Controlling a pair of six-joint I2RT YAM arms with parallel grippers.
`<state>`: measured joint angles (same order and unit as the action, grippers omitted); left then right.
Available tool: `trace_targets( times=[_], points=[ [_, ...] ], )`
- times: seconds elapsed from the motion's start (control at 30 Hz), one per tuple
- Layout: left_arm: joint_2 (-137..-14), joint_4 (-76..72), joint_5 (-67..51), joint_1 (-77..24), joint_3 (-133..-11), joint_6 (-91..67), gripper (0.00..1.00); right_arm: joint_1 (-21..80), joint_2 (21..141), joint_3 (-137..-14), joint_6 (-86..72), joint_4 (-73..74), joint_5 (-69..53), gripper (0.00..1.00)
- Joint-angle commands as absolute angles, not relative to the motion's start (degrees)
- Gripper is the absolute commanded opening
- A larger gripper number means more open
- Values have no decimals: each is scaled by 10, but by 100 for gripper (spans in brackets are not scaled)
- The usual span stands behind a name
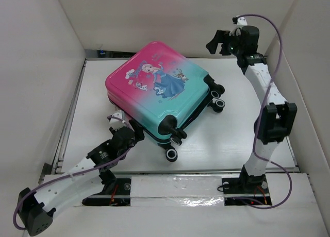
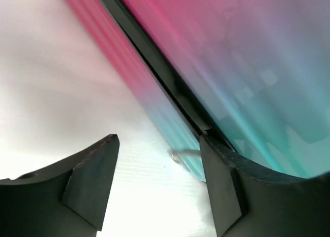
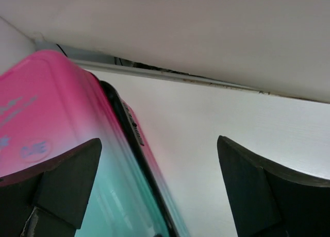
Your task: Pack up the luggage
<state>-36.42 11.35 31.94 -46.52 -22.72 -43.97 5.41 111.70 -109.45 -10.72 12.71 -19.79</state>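
Note:
The luggage (image 1: 157, 92), a pink-to-teal hard-shell suitcase with a princess print and black wheels, lies closed and flat on the white table. My left gripper (image 1: 135, 130) is open at the suitcase's near left edge, by the black zipper seam. In the left wrist view its fingers (image 2: 93, 180) stand apart; the shell (image 2: 247, 82) and a small silver zipper pull (image 2: 180, 155) lie just ahead, the pull beside the right finger. My right gripper (image 1: 219, 41) is open and empty, raised at the back right. In the right wrist view the suitcase (image 3: 62, 144) shows at lower left.
White walls enclose the table (image 1: 242, 139) on the left, back and right. A metal rail (image 1: 64, 139) runs along the table's left edge. The suitcase's wheels (image 1: 172, 153) stick out toward the near edge and toward the right (image 1: 216, 100).

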Motion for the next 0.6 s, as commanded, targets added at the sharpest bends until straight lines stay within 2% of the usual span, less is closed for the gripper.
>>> trace_targets(
  times=[0.0,0.07,0.1,0.17,0.2,0.23,0.3,0.43,0.53,0.57],
  points=[
    [-364,101,350,-463,-291,-445,59,53,1012,-1013,-94,59,-203,100],
    [-349,104,370,-463,-310,-446,52,48,944,-937,-94,25,-200,100],
    [-340,105,379,-463,-316,-442,48,47,921,-912,-92,16,-199,94],
    [-319,90,400,-463,-329,-432,27,47,877,-856,-91,-23,-199,82],
    [-301,82,409,-463,-331,-419,14,47,835,-801,-94,-33,-200,43],
    [-296,70,415,-458,-339,-415,8,47,812,-769,-101,-44,-200,25],
    [-311,22,417,-452,-357,-391,5,72,746,-663,-113,-93,-198,0],
    [-429,-54,396,-426,-443,-350,6,132,654,-511,-138,-156,-148,0],
    [-545,-101,286,-336,-551,-328,10,159,598,-459,-122,-121,-106,0],
    [-574,-97,198,-303,-575,-332,10,164,583,-417,-121,-120,-84,0]
  ],
)
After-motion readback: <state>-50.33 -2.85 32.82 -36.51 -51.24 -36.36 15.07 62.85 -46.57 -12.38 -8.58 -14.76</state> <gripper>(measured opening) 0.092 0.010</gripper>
